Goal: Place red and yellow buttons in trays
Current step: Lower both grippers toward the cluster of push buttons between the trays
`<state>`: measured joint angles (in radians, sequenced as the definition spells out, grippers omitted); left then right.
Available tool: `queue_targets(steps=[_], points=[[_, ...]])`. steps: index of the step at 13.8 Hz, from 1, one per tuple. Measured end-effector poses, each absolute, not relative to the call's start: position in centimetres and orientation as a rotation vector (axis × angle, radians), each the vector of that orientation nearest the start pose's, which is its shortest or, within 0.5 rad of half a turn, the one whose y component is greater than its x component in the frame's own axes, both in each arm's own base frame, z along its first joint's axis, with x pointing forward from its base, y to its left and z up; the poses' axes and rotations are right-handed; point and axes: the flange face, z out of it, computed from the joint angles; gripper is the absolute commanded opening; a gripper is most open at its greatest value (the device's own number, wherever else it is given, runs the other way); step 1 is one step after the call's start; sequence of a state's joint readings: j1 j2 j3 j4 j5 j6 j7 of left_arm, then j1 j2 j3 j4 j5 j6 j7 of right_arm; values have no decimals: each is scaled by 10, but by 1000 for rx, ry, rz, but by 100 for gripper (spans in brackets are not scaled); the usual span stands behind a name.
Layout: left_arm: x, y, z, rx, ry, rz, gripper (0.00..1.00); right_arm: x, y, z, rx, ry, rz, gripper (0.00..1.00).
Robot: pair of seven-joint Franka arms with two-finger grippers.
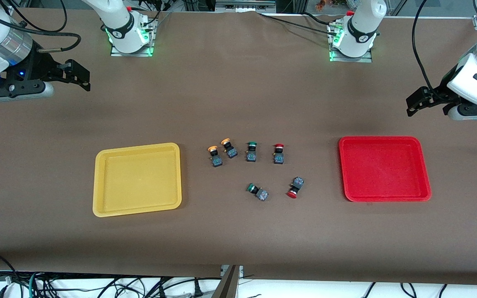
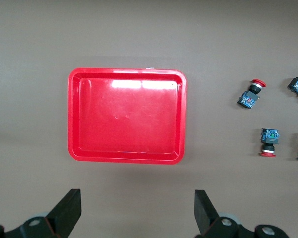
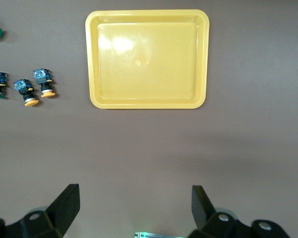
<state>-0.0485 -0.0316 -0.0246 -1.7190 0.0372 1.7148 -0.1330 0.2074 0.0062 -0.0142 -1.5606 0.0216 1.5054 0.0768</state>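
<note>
Two yellow-capped buttons (image 1: 215, 155) (image 1: 229, 147) lie side by side between the trays, beside the yellow tray (image 1: 97, 182). One red-capped button (image 1: 278, 153) stands farther from the front camera than the other (image 1: 295, 187); both lie toward the red tray (image 1: 344, 165). Both trays hold nothing. My left gripper (image 1: 418, 101) is open and empty, up over bare table at the left arm's end. Its wrist view shows its gripper (image 2: 136, 198), the red tray (image 2: 126, 72) and both red buttons (image 2: 251, 94) (image 2: 268, 143). My right gripper (image 1: 77, 74) is open and empty, up over bare table at the right arm's end. Its wrist view shows its gripper (image 3: 134, 191), the yellow tray (image 3: 147, 104) and both yellow buttons (image 3: 26, 91) (image 3: 43, 82).
Two green-capped switches (image 1: 251, 151) (image 1: 257, 191) lie among the buttons, one between the yellow and red ones, one nearer the front camera. The arm bases (image 1: 128, 33) (image 1: 352, 39) stand along the table's edge farthest from the front camera.
</note>
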Motion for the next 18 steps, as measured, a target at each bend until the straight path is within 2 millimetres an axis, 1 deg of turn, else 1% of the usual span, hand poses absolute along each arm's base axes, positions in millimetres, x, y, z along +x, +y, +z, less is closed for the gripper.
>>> queue_targets(steps=[4, 8, 10, 11, 12, 14, 15, 16, 17, 18], points=[[552, -47, 584, -3106, -58, -40, 100, 539, 107, 623, -3129, -195, 89, 100], [550, -49, 583, -3104, -51, -23, 100, 539, 109, 624, -3128, -203, 86, 100], [547, -48, 573, -3097, -60, 70, 100, 538, 116, 623, -3128, -222, 90, 100], [547, -47, 561, -3091, -66, 132, 100, 538, 118, 622, -3127, -229, 92, 100], [552, -45, 546, -3085, -70, 182, 100, 538, 120, 621, -3128, -232, 97, 100], [568, -49, 512, -3078, -61, 258, 100, 538, 122, 617, -3128, -236, 118, 100], [580, -55, 498, -3080, -47, 274, 100, 540, 125, 612, -3123, -241, 135, 100], [594, -64, 483, -3083, -25, 286, 100, 544, 135, 600, -3103, -258, 164, 100], [610, -76, 466, -3089, 2, 279, 100, 551, 153, 582, -3077, -279, 188, 100], [627, -89, 447, -3102, 30, 231, 100, 560, 178, 555, -3060, -286, 201, 100]])
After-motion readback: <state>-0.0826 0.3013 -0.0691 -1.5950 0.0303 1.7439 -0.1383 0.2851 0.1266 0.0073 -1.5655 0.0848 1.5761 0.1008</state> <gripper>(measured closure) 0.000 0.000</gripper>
